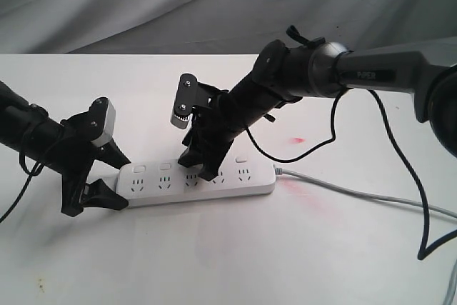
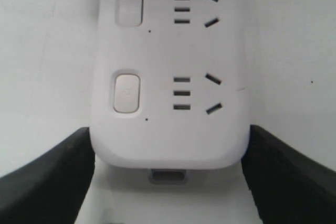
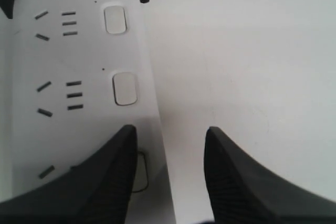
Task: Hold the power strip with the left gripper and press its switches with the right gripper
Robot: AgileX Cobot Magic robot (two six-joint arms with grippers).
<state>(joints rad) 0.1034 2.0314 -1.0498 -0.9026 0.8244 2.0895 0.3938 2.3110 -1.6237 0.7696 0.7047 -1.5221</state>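
Note:
The white power strip (image 1: 196,182) lies flat on the table, its grey cable (image 1: 357,194) running off to the right. My left gripper (image 1: 114,176) is shut on its left end, and in the left wrist view the black fingers (image 2: 47,182) press both sides of the strip (image 2: 168,51). My right gripper (image 1: 201,168) comes down over the middle, open. In the right wrist view one finger (image 3: 113,182) covers part of the third switch (image 3: 142,179), while the other hangs past the strip's edge. Two more switches (image 3: 125,88) show beyond it.
A black cable (image 1: 421,205) loops down from the right arm at the far right. Red smudges (image 1: 296,138) mark the white table behind and beside the strip's right end. Grey cloth (image 1: 143,5) hangs behind the table.

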